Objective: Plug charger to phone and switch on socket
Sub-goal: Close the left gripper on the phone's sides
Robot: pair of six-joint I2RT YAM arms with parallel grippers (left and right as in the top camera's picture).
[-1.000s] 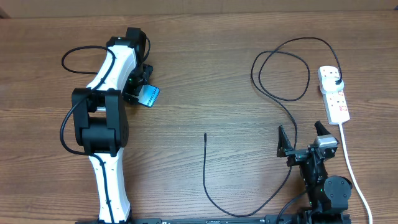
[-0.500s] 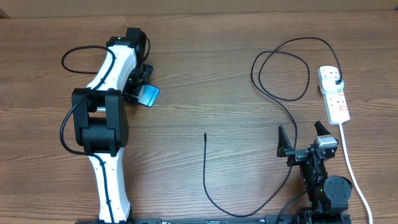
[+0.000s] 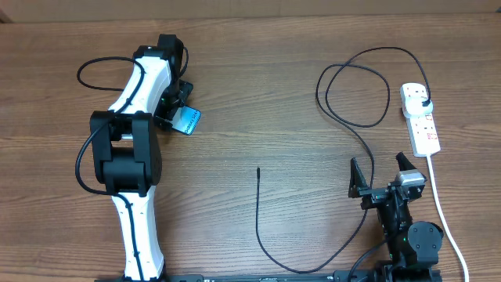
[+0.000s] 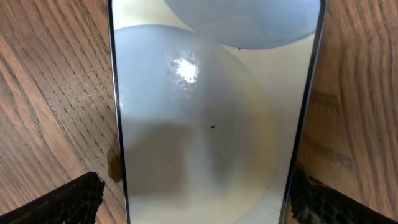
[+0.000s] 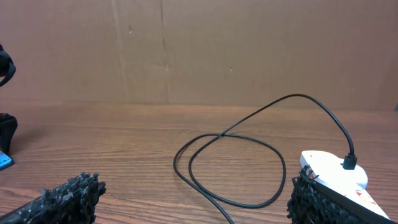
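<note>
Nothing moved since a second ago: left gripper (image 4: 199, 204) spread wide astride phone (image 3: 189, 120) back-left, not clamping, right gripper (image 3: 381, 178) released and empty front-right, charger (image 3: 259, 211) tip mid-table amid bare wood, plug in socket (image 3: 420, 117) by right edge.

Phone (image 4: 211, 112) between spread hand (image 4: 199, 196) fingers

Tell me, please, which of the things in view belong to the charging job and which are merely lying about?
Belonging to the job:
- phone
- charger, its plug already in the socket
- socket

Merely there:
- wooden table
- cardboard wall behind it
</note>
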